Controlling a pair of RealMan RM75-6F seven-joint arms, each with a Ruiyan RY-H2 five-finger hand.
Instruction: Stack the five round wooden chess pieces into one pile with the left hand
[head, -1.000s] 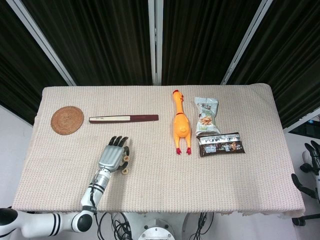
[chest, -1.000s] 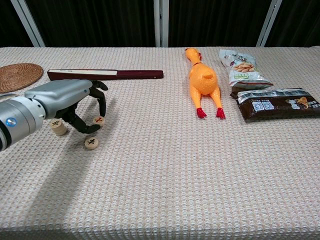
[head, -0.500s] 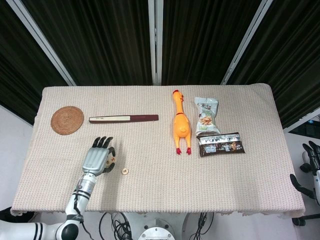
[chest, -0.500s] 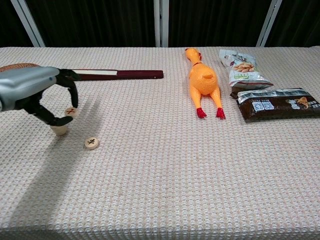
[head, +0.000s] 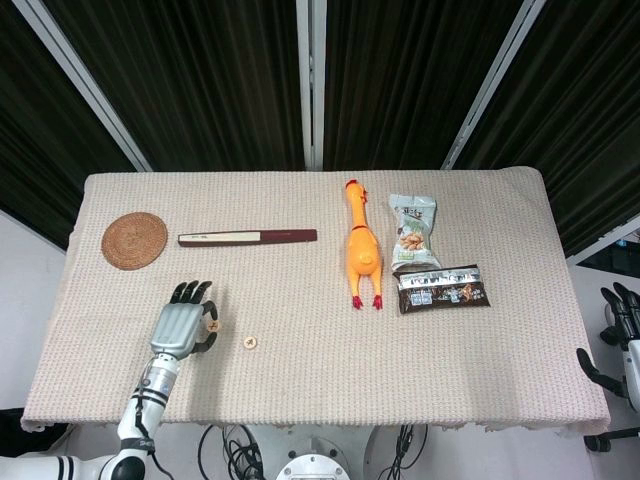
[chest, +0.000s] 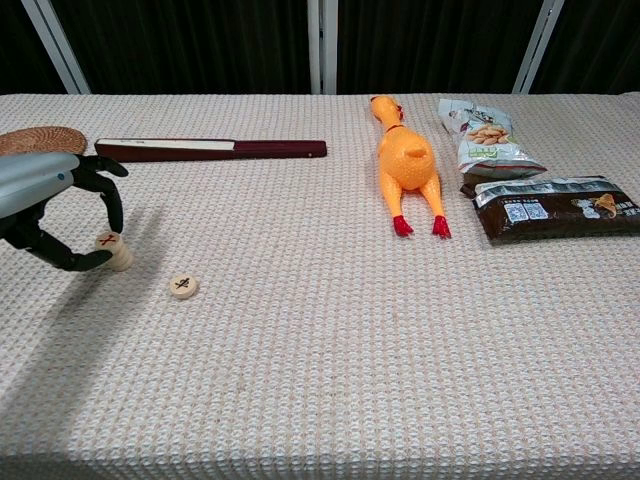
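Nearest me, the front strip of the tabletop (chest: 330, 400) is bare weave right across, so I have free room along that edge. My left hand (chest: 45, 215) sits at the left margin, thumb and a finger curled around the short pile of chess pieces (chest: 115, 252), fingertips touching its top piece; whether it truly grips I cannot tell. A single loose chess piece (chest: 182, 286) lies flat just right of the pile, apart from it, with open cloth stretching right from there. In the head view my right hand (head: 622, 315) hangs off the tabletop's right edge, fingers spread, holding nothing. Further back, the rubber chicken (chest: 408, 165) lies lengthwise mid-table, the dark snack packet (chest: 555, 209) and the pale snack bag (chest: 482, 132) to its right. Farthest left are the folded fan (chest: 210, 149) and the woven coaster (chest: 40, 140) near the corner.
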